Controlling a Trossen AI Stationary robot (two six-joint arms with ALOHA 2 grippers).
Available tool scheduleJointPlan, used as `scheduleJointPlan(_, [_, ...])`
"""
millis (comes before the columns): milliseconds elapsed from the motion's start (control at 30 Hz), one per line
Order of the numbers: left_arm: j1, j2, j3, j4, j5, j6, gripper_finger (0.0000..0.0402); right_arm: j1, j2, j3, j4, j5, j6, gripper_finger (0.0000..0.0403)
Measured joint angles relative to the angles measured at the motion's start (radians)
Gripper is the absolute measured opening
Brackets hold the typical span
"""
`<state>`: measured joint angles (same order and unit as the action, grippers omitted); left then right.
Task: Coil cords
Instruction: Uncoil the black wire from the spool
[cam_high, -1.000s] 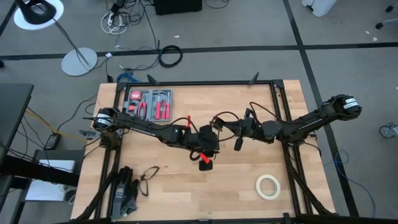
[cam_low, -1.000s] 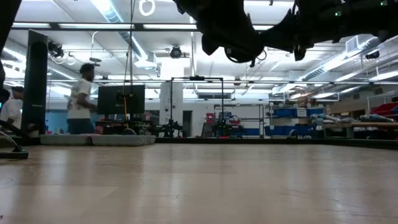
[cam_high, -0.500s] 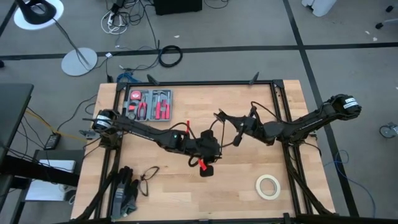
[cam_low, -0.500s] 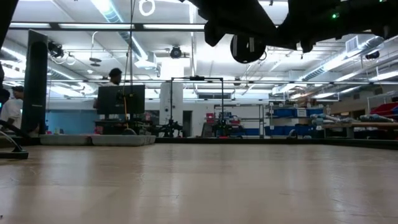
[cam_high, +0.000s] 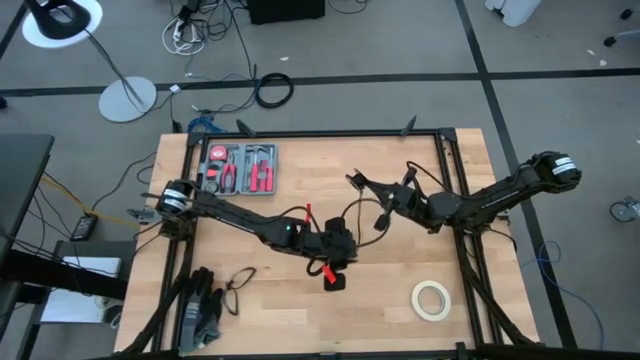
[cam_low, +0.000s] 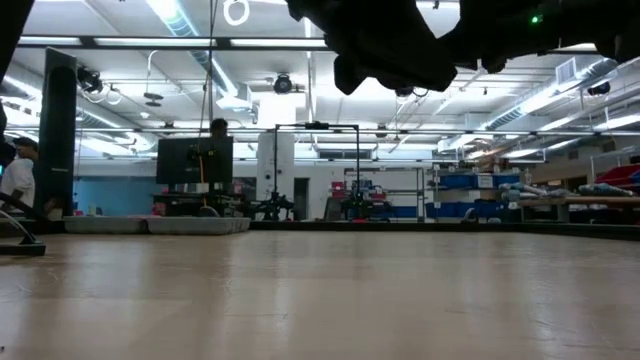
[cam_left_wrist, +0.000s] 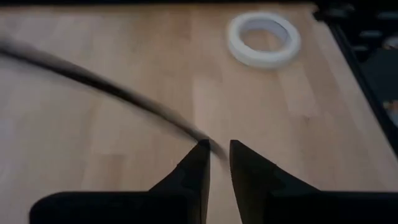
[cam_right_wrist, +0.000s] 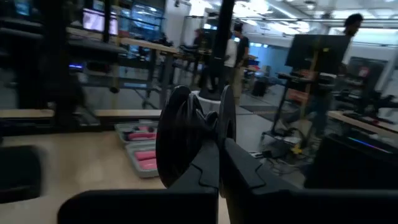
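Observation:
The thin black cord (cam_high: 352, 212) hangs in loops above the table's middle, between my two grippers. Its chunky end piece (cam_high: 352, 180) sticks out on the far side. My left gripper (cam_high: 335, 268) hangs over the table's middle, slanting down, its fingers (cam_left_wrist: 200, 163) nearly together around a cord strand (cam_left_wrist: 112, 90). My right gripper (cam_high: 385, 205) sits a little farther right and points level. It is shut (cam_right_wrist: 219, 155), with the cord's gathered loops (cam_right_wrist: 183, 137) standing just past its tips. In the low view both arms (cam_low: 385, 45) hang well above the tabletop. My left gripper pinches one strand of the cord (cam_left_wrist: 204, 140) between its two fingertips, coming slantwise from above. The strand runs straight away from the tips, clear of the table. My right gripper is shut on the gathered loops of the cord (cam_right_wrist: 211, 134), fingers level. The loops hang clear of the table and hide the exact place of contact.
A cream tape roll (cam_high: 431, 299) lies near the table's right near corner. A tray of red-handled tools (cam_high: 240, 167) is at the far left, gloves (cam_high: 203, 305) and glasses (cam_high: 240, 285) at the near left. Black rails (cam_high: 452, 190) frame the table.
My left gripper has moved toward the table's near edge and a little down, drawing its strand of cord out from the loops. My right gripper has rolled about its own line while staying in about the same place, and the loops turned with it.

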<state>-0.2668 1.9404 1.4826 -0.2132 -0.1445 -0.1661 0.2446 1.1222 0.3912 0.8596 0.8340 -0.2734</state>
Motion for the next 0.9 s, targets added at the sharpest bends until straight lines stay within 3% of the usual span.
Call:
scheduleJointPlan(367, [-0.011, -0.006, -0.001, -0.146, -0.013, -0.047, 0.0129, 0.039, -0.037, 0.0, -0.079, 0.058, -0.029, 0.0])
scheduleJointPlan(633, [-0.012, -0.008, -0.001, -0.133, 0.164, -0.074, 0.0132, 0.048, -0.037, 0.0, -0.112, 0.143, -0.043, 0.0])
scheduleJointPlan(900, [-0.015, -0.122, 0.001, -0.142, 0.104, -0.033, 0.0132, 0.049, -0.037, 0.0, -0.178, 0.146, -0.035, 0.0])
